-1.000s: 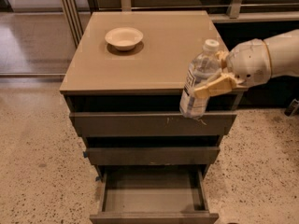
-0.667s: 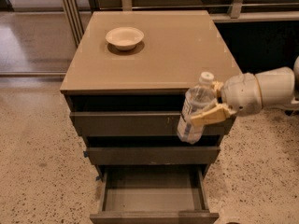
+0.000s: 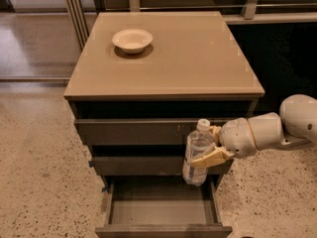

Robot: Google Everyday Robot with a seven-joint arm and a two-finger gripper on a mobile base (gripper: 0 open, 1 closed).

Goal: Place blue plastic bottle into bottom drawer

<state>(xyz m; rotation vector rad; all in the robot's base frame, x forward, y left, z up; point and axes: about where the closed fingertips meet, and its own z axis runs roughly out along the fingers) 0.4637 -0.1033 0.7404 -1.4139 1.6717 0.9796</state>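
Blue plastic bottle [image 3: 196, 150] is held near upright, clamped in the tool [image 3: 208, 145], above the pulled-out bottom drawer [image 3: 163, 229]. Cream bowl [image 3: 132, 39] is seen on the desk [image 3: 198, 58].

You can read no text here; nothing on the blue plastic bottle [image 3: 194, 170] is legible. The gripper [image 3: 207, 146] clasps it in front of the middle drawer [image 3: 138, 165].

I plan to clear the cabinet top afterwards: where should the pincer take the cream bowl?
Take the bowl by its rim, probably straight from above, one finger inside and one outside: it stands upright, open and shallow. The pincer is in front of the middle drawer, shut on the blue plastic bottle.
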